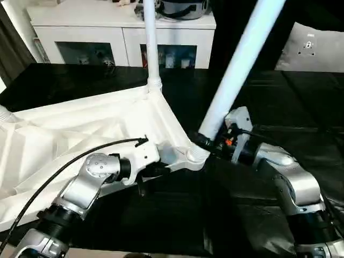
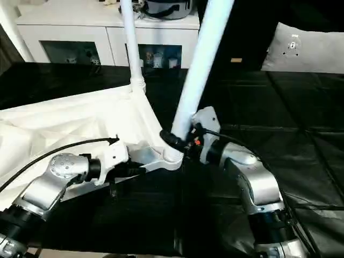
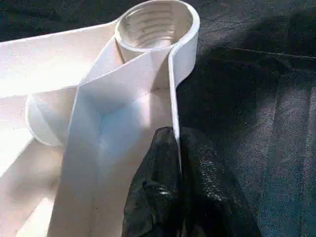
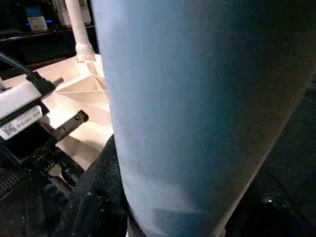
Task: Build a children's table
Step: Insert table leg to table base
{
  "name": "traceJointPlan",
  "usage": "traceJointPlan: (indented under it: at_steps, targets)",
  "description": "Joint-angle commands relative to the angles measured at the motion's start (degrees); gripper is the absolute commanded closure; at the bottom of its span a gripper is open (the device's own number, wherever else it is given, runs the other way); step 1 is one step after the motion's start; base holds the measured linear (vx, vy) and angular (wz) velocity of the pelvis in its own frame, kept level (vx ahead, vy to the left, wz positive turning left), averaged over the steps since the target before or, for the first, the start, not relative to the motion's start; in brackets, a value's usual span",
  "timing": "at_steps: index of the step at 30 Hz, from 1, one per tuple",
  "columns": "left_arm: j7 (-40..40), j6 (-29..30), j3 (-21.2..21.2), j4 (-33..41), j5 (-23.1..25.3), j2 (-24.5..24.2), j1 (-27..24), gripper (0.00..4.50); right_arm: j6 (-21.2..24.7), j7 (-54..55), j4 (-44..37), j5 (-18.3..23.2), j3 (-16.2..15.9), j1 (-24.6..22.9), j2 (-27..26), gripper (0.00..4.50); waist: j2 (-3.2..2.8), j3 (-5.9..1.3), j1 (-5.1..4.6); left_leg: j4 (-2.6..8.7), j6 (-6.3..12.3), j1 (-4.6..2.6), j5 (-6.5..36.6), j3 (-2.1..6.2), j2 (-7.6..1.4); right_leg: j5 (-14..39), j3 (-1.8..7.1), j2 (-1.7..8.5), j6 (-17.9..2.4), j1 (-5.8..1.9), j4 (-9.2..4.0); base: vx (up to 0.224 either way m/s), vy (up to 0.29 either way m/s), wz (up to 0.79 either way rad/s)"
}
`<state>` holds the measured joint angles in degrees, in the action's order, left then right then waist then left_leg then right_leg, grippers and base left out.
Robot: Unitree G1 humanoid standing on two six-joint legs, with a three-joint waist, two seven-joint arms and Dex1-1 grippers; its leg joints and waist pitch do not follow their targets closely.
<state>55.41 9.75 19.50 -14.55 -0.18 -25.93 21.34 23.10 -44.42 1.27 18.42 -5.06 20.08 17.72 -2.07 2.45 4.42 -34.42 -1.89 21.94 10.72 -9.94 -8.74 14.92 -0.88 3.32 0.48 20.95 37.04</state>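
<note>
Black cloth (image 1: 279, 107) covers the work surface, and the upturned white table top (image 1: 80, 134) lies on it with its ribbed underside facing up. At the near edge of the top, the left gripper (image 1: 144, 173) is pinched shut on the thin rim wall of the table, its black fingers (image 3: 168, 197) closed on either side of that wall just short of the corner socket (image 3: 155, 24), whose threaded hole stands empty in the left wrist view. Just beside that corner, the right gripper (image 2: 173, 141) is clamped about halfway closed around the base of a long white leg (image 1: 242, 59), which leans up and away to the right from the near corner socket (image 1: 194, 153); its lower end sits at the socket's mouth. At the far corner, another leg (image 1: 150, 37) stands upright, already seated in its socket. Beyond the cloth stands a white cabinet (image 1: 123, 37) with glass doors, well apart from the table, and a pale cushion (image 2: 306, 48) lies off to the right.
</note>
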Motion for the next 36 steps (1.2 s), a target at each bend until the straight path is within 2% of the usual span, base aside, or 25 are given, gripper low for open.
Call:
traceJointPlan:
  at_steps: [1,5,7,8,9,10,13,15,20,23,26,27,30,31,33,34,36]
  targets:
    - [0.2,-0.5,1.6,-4.0,3.4,-2.5,-0.9,4.50,0.8,-1.5,0.7,0.6,-1.0,1.6,0.5,2.59,0.26,-2.68,0.11,4.62,0.65,-1.12,11.8,1.76,-4.28,4.2,2.46,5.00,-12.8,-1.17,-5.18,0.000,0.000,0.00]
    - [2.6,-2.9,3.2,-3.8,4.3,-3.7,-0.9,4.50,0.7,-3.3,2.7,-1.1,-3.0,2.7,1.7,2.59,0.28,-2.80,0.00,4.54,0.66,-1.06,11.2,1.76,-4.24,2.7,2.35,4.90,-13.2,-1.26,-5.09,0.000,0.000,0.00]
    - [5.2,-4.4,4.1,-2.5,3.6,-4.3,-1.2,4.50,1.1,-4.4,4.0,-2.0,-4.0,3.5,2.5,2.59,0.61,-2.84,-0.07,4.48,0.94,-1.00,10.5,1.67,-4.25,1.5,2.35,4.89,-13.3,-1.34,-4.97,0.000,0.000,0.00]
    - [6.5,-5.1,4.4,-1.8,3.1,-4.4,-1.4,4.50,1.8,-5.0,4.3,-2.3,-4.6,3.9,3.0,2.59,0.47,-2.89,0.07,4.43,0.96,-1.05,10.1,1.69,-4.28,1.1,2.32,4.92,-13.4,-1.33,-4.88,0.000,0.000,0.00]
    - [7.5,-5.8,4.7,-1.2,2.6,-4.4,-1.5,4.50,2.4,-5.8,4.6,-2.4,-5.1,4.1,3.5,2.59,0.65,-2.91,0.05,4.39,1.32,-0.98,9.3,1.65,-4.27,-0.3,2.27,4.80,-13.6,-1.45,-4.76,0.000,0.000,0.00]
    - [8.1,-6.4,4.9,-0.7,2.3,-4.1,-1.6,4.50,2.8,-6.6,4.7,-2.6,-5.6,4.2,4.0,2.59,0.55,-3.01,0.17,4.30,1.70,-0.97,8.0,1.64,-4.32,-2.2,2.23,4.82,-13.7,-1.48,-4.53,0.000,0.000,0.00]
    - [8.0,-6.0,4.9,-0.1,1.2,-3.4,-1.5,4.50,3.0,-6.7,5.1,-2.6,-5.8,4.2,4.0,2.59,0.54,-3.27,0.71,4.04,2.69,-1.19,6.6,1.48,-4.45,-6.4,2.17,4.82,-14.1,-1.34,-4.17,0.000,0.000,0.00]
    - [7.9,-6.1,5.0,0.0,1.2,-3.3,-1.5,4.50,3.0,-6.6,5.2,-2.6,-5.8,4.2,3.9,2.59,0.61,-3.29,0.85,4.04,3.04,-1.08,6.2,1.46,-4.47,-7.2,2.08,4.87,-14.3,-1.43,-4.08,0.000,0.000,0.00]
    - [7.9,-7.0,5.1,-0.4,1.5,-2.7,-1.3,4.50,3.9,-7.1,6.0,-1.9,-6.0,4.4,3.4,2.59,0.80,-3.10,0.80,4.21,2.46,-1.15,8.1,1.41,-4.47,-3.8,2.12,4.98,-14.3,-1.41,-4.39,0.000,0.000,0.00]
    - [8.2,-7.3,5.0,-0.6,1.6,-2.4,-1.3,4.50,4.1,-7.4,6.0,-2.1,-6.1,4.4,3.3,2.59,0.81,-3.14,0.87,4.18,2.32,-1.11,7.8,1.41,-4.47,-3.8,2.15,4.99,-14.0,-1.46,-4.35,0.000,0.000,0.00]
    - [8.9,-7.5,5.1,0.0,1.2,-2.5,-1.3,4.50,3.5,-7.2,7.5,-2.3,-6.1,4.9,2.8,2.59,0.76,-3.21,0.93,4.16,2.48,-1.08,7.0,1.46,-4.47,-5.0,2.07,4.93,-14.0,-1.45,-4.19,0.000,0.000,0.00]
    - [9.3,-7.5,5.2,0.3,1.1,-2.6,-1.3,4.50,3.4,-7.1,8.0,-2.4,-6.1,5.0,2.6,2.59,0.47,-3.27,0.94,4.09,2.43,-1.10,6.9,1.47,-4.46,-5.3,2.09,5.03,-14.2,-1.42,-4.13,0.000,0.000,0.00]
    - [9.6,-7.5,5.3,0.6,1.2,-2.8,-1.4,4.50,2.6,-7.2,9.9,-2.6,-6.1,5.4,2.0,2.59,0.60,-3.26,0.88,4.06,2.26,-1.11,7.1,1.40,-4.41,-5.7,2.07,4.97,-14.6,-1.44,-4.18,0.000,0.000,0.00]
    - [9.8,-7.7,5.6,0.7,1.4,-2.9,-1.3,4.50,1.9,-7.2,11.5,-2.9,-6.2,5.7,1.6,2.59,0.42,-3.28,0.89,4.05,2.16,-1.04,7.3,1.42,-4.40,-6.0,2.08,4.96,-14.5,-1.51,-4.14,0.000,0.000,0.00]
    - [10.0,-7.8,5.8,0.7,1.6,-2.9,-1.3,4.50,1.6,-7.2,12.3,-3.1,-6.3,5.9,1.4,2.59,0.47,-3.23,0.77,4.14,2.02,-1.08,7.8,1.45,-4.43,-5.5,2.06,4.99,-14.7,-1.48,-4.19,0.000,0.000,0.00]
    - [10.1,-7.9,5.9,0.9,1.5,-2.8,-1.4,4.50,1.8,-7.3,12.9,-2.8,-6.2,5.8,0.9,2.59,0.20,-3.18,0.79,4.20,1.74,-1.14,8.6,1.50,-4.43,-4.6,2.06,5.00,-14.7,-1.45,-4.26,0.000,0.000,0.00]
    - [10.0,-7.9,5.9,1.0,1.5,-2.7,-1.5,4.50,2.0,-7.4,13.0,-2.6,-6.1,5.6,0.7,2.59,0.28,-3.17,0.70,4.31,1.31,-1.19,9.2,1.54,-4.48,-4.1,2.07,4.95,-14.6,-1.50,-4.31,0.000,0.000,0.00]
